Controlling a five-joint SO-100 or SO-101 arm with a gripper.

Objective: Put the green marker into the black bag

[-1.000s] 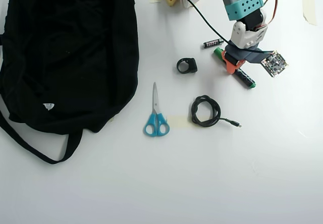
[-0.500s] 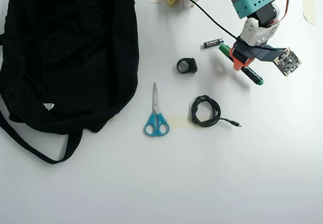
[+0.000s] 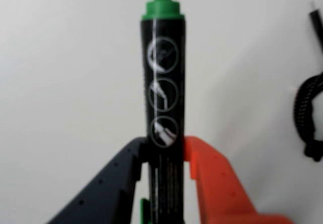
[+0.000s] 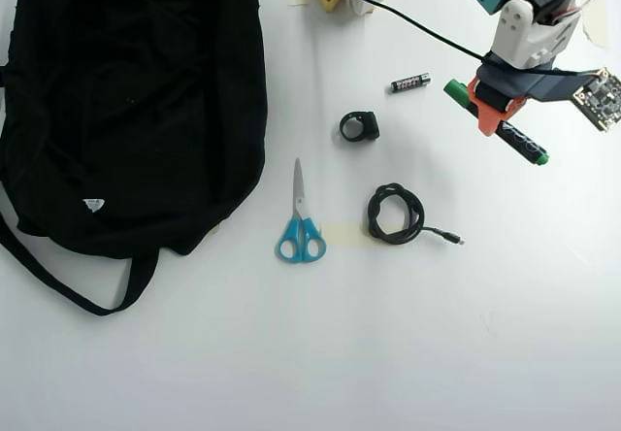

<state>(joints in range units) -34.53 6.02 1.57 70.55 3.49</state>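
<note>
Because the green marker [image 4: 514, 138] must travel to the black bag [image 4: 126, 111], the claw [image 3: 164, 156] grips its barrel crosswise.

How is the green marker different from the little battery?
The green marker is much longer than the battery in the overhead view. The marker has green ends, while the battery is black with light print and no green. The marker is clamped in the gripper, while the battery lies alone on the white table, untouched. Both are dark, stick-shaped things with printing on them.
</note>
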